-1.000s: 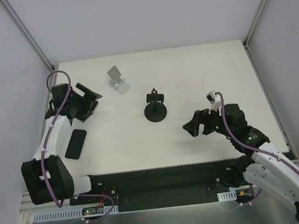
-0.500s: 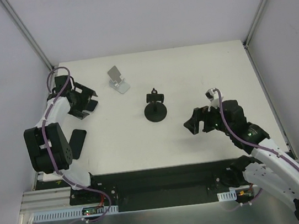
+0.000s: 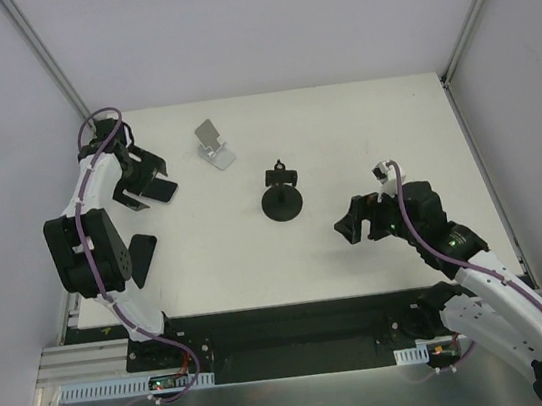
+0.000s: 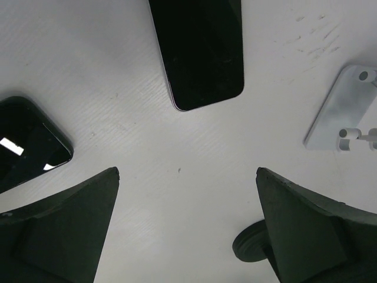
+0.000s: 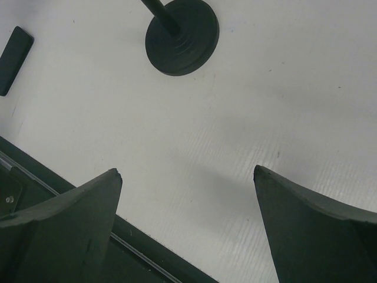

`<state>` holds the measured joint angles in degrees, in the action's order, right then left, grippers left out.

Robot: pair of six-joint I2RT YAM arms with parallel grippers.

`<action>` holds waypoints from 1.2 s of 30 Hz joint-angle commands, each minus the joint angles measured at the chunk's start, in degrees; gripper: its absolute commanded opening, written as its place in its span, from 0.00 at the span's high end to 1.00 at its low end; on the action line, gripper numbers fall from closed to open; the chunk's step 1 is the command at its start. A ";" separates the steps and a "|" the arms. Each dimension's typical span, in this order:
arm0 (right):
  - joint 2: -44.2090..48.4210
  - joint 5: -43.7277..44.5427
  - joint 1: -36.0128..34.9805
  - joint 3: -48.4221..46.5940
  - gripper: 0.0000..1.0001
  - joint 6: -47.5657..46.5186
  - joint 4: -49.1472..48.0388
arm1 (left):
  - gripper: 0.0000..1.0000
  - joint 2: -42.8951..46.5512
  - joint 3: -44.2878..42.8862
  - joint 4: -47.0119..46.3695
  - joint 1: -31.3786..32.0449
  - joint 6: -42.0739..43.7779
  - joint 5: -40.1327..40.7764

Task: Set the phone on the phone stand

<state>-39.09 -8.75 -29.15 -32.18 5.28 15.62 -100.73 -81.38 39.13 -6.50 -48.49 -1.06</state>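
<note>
The black phone [image 3: 139, 260] lies flat on the white table at the left; in the left wrist view it [image 4: 200, 50] is at the top. The silver phone stand [image 3: 213, 146] stands at the back, and part of it [image 4: 340, 112] shows at the right of the left wrist view. My left gripper [image 3: 150, 186] is open and empty, above the table, right by the phone. My right gripper [image 3: 347, 226] is open and empty right of centre, above bare table [image 5: 187, 171]. Another black slab shows small in the right wrist view [image 5: 15, 59].
A black round-based stand [image 3: 282, 199] stands mid-table; its base shows in the right wrist view [image 5: 181, 35] and in the left wrist view [image 4: 250, 247]. A glossy black rounded object [image 4: 29, 141] lies at the left edge of the left wrist view. The table's front edge [image 5: 88, 218] is near my right gripper.
My left arm has moved further toward the back of the table, and its gripper has shifted slightly and turned. My right gripper has barely moved. The phone has not moved.
</note>
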 commanded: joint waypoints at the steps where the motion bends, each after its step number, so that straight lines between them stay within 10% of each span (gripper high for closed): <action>1: 0.77 1.02 0.32 -1.65 0.04 -0.18 0.03 | 0.01 -3.42 -6.23 8.50 -0.62 -0.11 4.22; 15: 2.26 2.07 0.41 -1.74 0.04 0.17 1.34 | 0.01 -24.68 -28.99 19.49 -3.17 -7.67 -1.84; 36: 3.67 2.43 0.49 -3.85 0.04 2.01 4.60 | 0.02 -34.71 -31.20 19.93 -5.01 -10.48 -3.34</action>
<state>-35.83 -7.03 -28.84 -33.19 5.76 19.88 -133.84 -112.25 56.58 -10.81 -57.74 -4.14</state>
